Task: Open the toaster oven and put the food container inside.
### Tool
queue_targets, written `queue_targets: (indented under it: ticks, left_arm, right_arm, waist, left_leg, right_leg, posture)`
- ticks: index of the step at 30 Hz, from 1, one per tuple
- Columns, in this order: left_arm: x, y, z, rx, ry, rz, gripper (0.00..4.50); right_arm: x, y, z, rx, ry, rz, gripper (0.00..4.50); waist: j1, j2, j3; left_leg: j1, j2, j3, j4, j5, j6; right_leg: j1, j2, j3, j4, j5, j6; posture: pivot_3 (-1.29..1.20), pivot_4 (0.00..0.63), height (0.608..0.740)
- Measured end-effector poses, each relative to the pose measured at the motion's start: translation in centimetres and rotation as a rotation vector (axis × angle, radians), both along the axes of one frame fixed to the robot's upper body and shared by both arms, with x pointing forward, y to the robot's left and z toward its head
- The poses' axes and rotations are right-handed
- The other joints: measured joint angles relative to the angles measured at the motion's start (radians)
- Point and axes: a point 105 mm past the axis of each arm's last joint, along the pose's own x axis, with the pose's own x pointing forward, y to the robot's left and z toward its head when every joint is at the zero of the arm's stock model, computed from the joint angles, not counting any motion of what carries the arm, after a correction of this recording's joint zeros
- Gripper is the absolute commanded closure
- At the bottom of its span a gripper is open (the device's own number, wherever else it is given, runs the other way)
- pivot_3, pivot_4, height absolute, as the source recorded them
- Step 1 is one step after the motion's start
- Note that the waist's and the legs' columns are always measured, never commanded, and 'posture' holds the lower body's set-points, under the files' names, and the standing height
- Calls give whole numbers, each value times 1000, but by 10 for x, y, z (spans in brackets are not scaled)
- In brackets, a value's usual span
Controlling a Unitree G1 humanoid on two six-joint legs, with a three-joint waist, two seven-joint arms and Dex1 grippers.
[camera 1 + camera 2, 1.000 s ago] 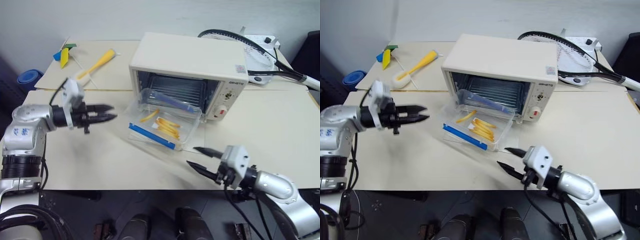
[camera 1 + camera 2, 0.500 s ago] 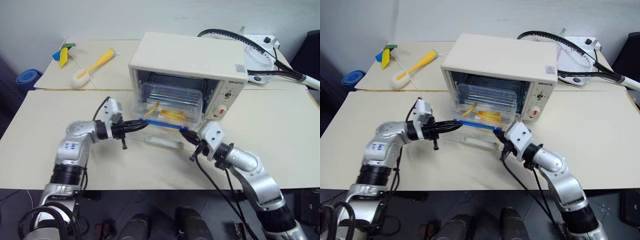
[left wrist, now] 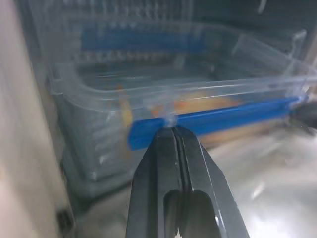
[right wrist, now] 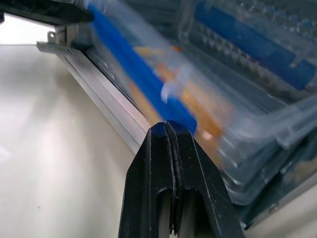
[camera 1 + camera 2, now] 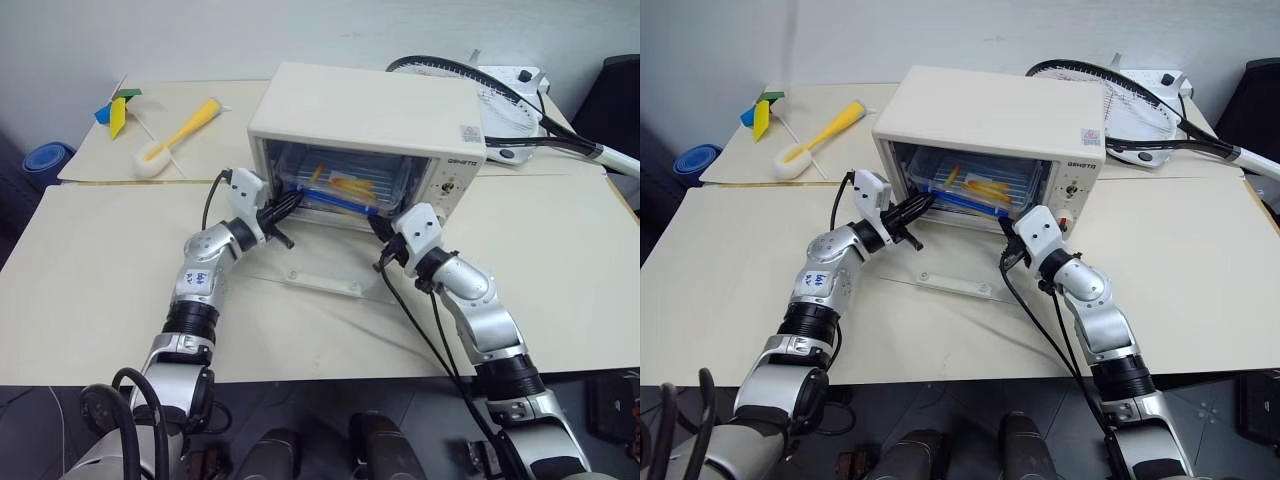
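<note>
The clear, shallow rectangular plastic food container [image 5: 975,185] with blue clip strips along its long sides sits inside the cavity of the cream-white, boxy metal toaster oven [image 5: 990,130], on the wire rack, with yellow-orange food strips showing through its walls. The oven's glass door [image 5: 950,275] lies folded flat on the pale table [image 5: 730,270] in front of it.

The container looks light and thin-walled, so it probably flexes under a hard push. Its smooth plastic is likely slippery against hard black fingers. The stiff blue clip strip [image 3: 213,119] along the near long side looks like the best place to press or grip, as it is thicker than the clear rim.

The left gripper [image 3: 171,133] has its jaws shut together, holding nothing, with its tip at the left end of that blue strip. The right gripper [image 4: 167,126] is likewise closed and empty, its tip against the strip's right end. Both appear to be used as pushers, one at each end, which should keep the box square as it slides.

Off to the far left lies a yellow-handled brush [image 5: 825,132] with a white head; a black-framed racket [image 5: 1120,100] rests far right.
</note>
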Motion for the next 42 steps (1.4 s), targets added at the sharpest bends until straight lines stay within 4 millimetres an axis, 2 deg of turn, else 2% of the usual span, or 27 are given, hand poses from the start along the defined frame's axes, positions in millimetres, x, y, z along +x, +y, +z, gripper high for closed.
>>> queue_targets:
  ticks: [2,4,6,8,11,12,15,16,18,20,24,26,28,33,35,36,38,39,42]
  left_arm:
    - [-5,-1,0,6,-6,-43,4114]
    - [-19,5,-1,18,-9,-125,3605]
    - [-37,19,-2,35,6,-200,2980]
    - [-57,37,1,85,0,-268,2390]
    - [-80,80,5,220,10,-301,1420]
    - [-87,95,8,234,17,-307,1113]
    - [-102,101,13,244,29,-409,182]
    - [-109,104,13,264,53,-455,35]
    - [-122,113,14,295,107,-536,35]
    - [-128,117,19,299,122,-565,35]
    - [-131,114,24,272,113,-584,35]
    - [-131,115,26,250,118,-571,35]
    - [-130,119,26,225,114,-524,35]
    - [-128,129,15,193,82,-364,35]
    - [-129,134,-4,235,95,-282,35]
    - [-130,135,-8,245,97,-265,35]
    - [-132,138,-21,290,97,-214,0]
    - [-133,140,-27,315,96,-185,0]
    - [-137,145,-36,351,88,-143,0]
  right_arm:
    - [-6,0,3,33,4,22,4500]
    - [-26,-3,2,50,10,75,4500]
    - [-43,-18,0,50,22,85,4500]
    - [-58,-41,-2,25,31,69,4500]
    - [-76,-84,-23,-96,108,39,4500]
    - [-82,-95,-37,-140,149,57,4500]
    - [-92,-94,-59,-197,180,173,4500]
    - [-93,-92,-64,-211,183,209,4500]
    - [-90,-87,-72,-213,188,254,4500]
    - [-83,-79,-71,-186,164,285,4500]
    - [-73,-41,-53,-114,53,390,4500]
    - [-68,-27,-37,-38,-16,415,4500]
    - [-64,-22,-20,38,-72,408,4500]
    - [-59,-28,37,220,-210,360,4500]
    - [-65,-33,62,277,-256,363,4500]
    - [-66,-34,65,280,-253,367,4500]
    - [-74,-39,62,220,-207,392,4122]
    - [-80,-42,53,157,-157,413,3929]
    - [-96,-53,18,33,-5,452,2927]
  waist:
    - [-1,0,0]
    - [-3,0,0]
    - [-11,0,0]
    - [-16,0,0]
    - [-16,0,0]
    - [-15,0,0]
    - [-13,1,0]
    - [-14,1,0]
    - [-18,1,0]
    - [-19,1,1]
    - [-19,2,1]
    - [-19,2,1]
    - [-18,2,1]
    - [-17,2,1]
    - [-16,2,1]
    - [-16,2,1]
    - [-13,2,1]
    - [-6,2,1]
    - [10,2,1]
  left_leg:
    - [0,0,-1,-1,0,0]
    - [0,1,-1,-2,0,0]
    - [-1,0,-1,-3,-1,1]
    - [-2,0,-1,-2,-1,2]
    - [0,0,0,-2,-1,2]
    - [1,0,0,-2,-1,2]
    - [4,1,0,-2,-1,2]
    - [4,1,0,-2,-1,2]
    - [4,1,0,-2,-1,2]
    - [4,1,0,-3,-1,2]
    - [2,1,0,-2,-1,1]
    - [2,1,0,-2,-1,1]
    - [2,1,0,-2,-1,1]
    - [1,1,0,-2,-1,1]
    - [1,1,0,-3,-1,1]
    - [1,1,0,-2,-1,1]
    - [1,1,0,-3,-1,2]
    - [1,1,0,-3,-2,2]
    - [1,1,1,-3,-2,3]
  right_leg:
    - [0,0,1,0,0,0]
    - [-1,0,1,0,0,0]
    - [-1,0,1,0,0,0]
    - [0,0,2,-1,0,0]
    - [1,0,2,-4,0,0]
    - [2,0,2,-3,0,0]
    - [6,0,2,-3,0,0]
    - [6,0,2,-3,0,0]
    - [5,0,2,-3,0,0]
    - [4,0,2,-3,0,0]
    - [2,1,2,-2,0,0]
    - [2,1,2,-2,0,0]
    - [2,0,2,-2,0,0]
    - [1,0,2,-2,0,0]
    - [1,0,2,-2,0,0]
    - [1,0,2,-3,0,0]
    - [1,0,3,-4,0,0]
    - [2,0,3,-4,0,0]
    - [2,0,3,-5,0,0]
  posture:
    - [0,150,740]
    - [0,150,740]
    - [0,150,740]
    - [0,150,740]
    - [0,150,740]
    - [0,150,740]
    - [0,150,740]
    - [0,150,740]
    - [0,150,740]
    - [0,150,740]
    - [0,150,740]
    - [0,150,740]
    - [0,150,740]
    - [0,150,740]
    - [0,150,740]
    - [0,150,740]
    - [0,150,740]
    - [0,150,740]
    - [0,150,740]
